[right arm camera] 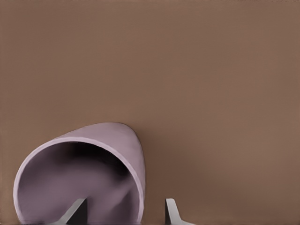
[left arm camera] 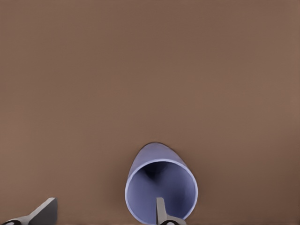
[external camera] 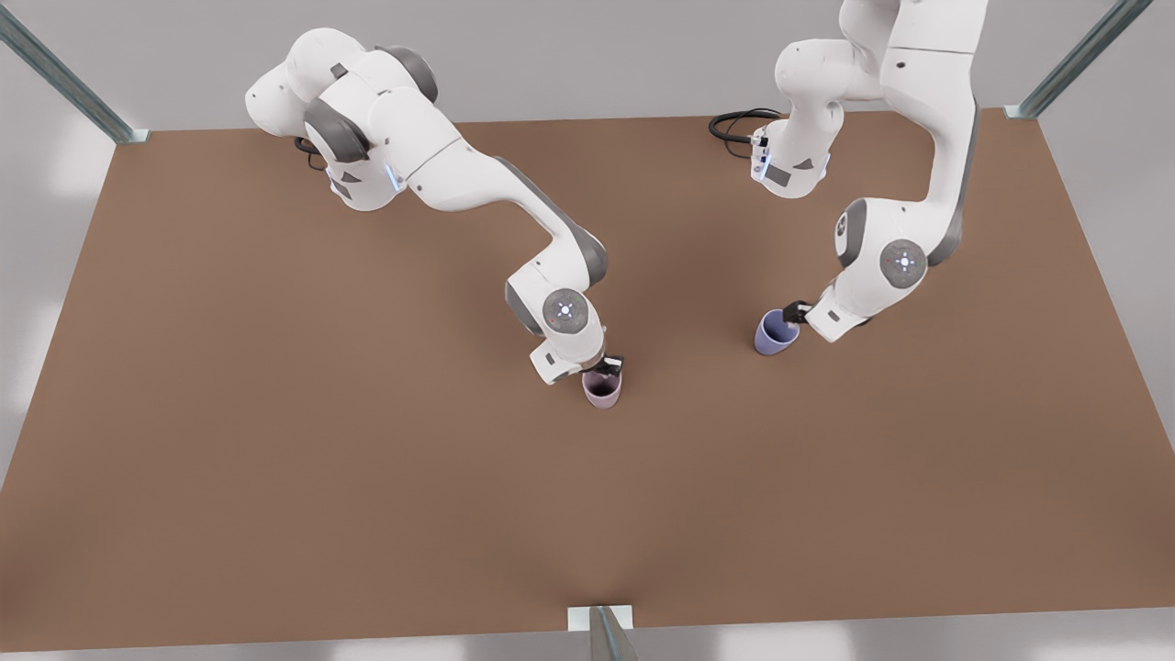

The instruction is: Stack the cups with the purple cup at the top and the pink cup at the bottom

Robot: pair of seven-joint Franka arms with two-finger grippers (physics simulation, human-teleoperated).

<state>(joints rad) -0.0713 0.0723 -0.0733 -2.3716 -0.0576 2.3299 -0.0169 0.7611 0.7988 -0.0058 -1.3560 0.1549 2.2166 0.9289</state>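
Observation:
The pink cup stands on the brown table near the middle of the front view. My right gripper is down at its rim and open: in the right wrist view one finger is inside the pink cup and the other outside, with the wall between them. The purple cup stands toward the front view's right. My left gripper is open at its rim, with one finger inside the purple cup and the other well outside it.
The brown table stretches wide around both cups. Metal frame posts rise at its corners, and a bracket sits at the near edge. A black cable lies by the far arm base.

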